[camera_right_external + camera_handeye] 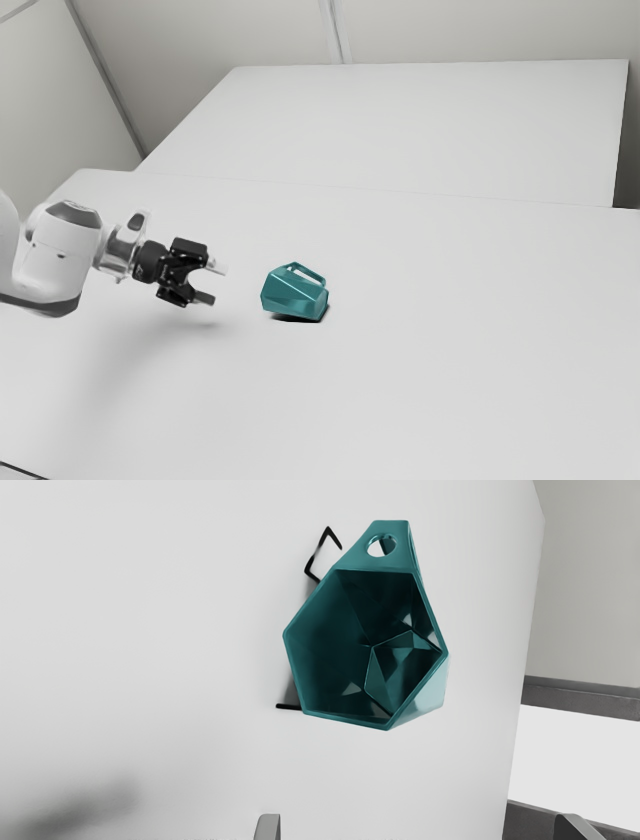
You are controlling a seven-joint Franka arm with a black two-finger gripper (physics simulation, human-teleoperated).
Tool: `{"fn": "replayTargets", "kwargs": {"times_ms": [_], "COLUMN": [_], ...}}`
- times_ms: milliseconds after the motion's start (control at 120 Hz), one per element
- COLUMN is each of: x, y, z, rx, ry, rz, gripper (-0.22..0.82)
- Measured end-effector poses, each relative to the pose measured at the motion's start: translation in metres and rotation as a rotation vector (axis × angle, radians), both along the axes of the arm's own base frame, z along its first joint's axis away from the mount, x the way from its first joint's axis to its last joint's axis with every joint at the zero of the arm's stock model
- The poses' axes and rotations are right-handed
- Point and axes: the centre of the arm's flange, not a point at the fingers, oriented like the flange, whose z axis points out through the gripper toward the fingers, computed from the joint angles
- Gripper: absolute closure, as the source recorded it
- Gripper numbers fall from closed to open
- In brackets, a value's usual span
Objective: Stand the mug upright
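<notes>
mug (295, 293): on its side on the desk (430, 340), in the exterior view at about 3 o'clock from our gripper (214, 283), with a gap between them
mug mouth (365, 645): faces our gripper; we see right down inside
mug handle (308, 271): on the upper side, roughly 1 o'clock from the mug's middle in the exterior view
mug base: far end, turned away from us, so not on the desk as a standing mug's would be
mug underside: probably resting on a flat facet; contact is hidden from us, so we won't swear to it
gripper: fingers well apart, nothing between them, at 9 o'clock of the mug in the exterior view
mug upright: no, not as it lies now; goal pose not met
mug done so far: it's on the desk and we face its open end, which we'd count as a fair position for a grasp, no more
mug left to do: we judge the whole righting remains: close in, grip wall or handle, swing the mouth up to 12 o'clock, seat the base, let go
mug risk: faceted walls could slip or roll in our grip if we catch them off-centre; base may land on an edge and tip back
</notes>
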Motion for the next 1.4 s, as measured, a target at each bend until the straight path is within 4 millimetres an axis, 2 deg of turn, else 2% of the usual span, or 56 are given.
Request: {"fn": "replayTargets", "kwargs": {"times_ms": [200, 383, 617, 875, 1400], "x": [0.016, 0.015, 0.028, 0.029, 0.041], "y": [-0.003, 0.001, 0.002, -0.011, -0.051], "z": [0.001, -0.011, -0.003, -0.020, -0.020], "rx": [-0.040, -0.116, -0.168, -0.244, -0.310], "ry": [-0.060, -0.049, -0.082, -0.040, -0.019], "rz": [-0.077, -0.108, -0.139, -0.160, -0.192], "gripper": [0.01, 0.01, 0.01, 0.01, 0.02]}}
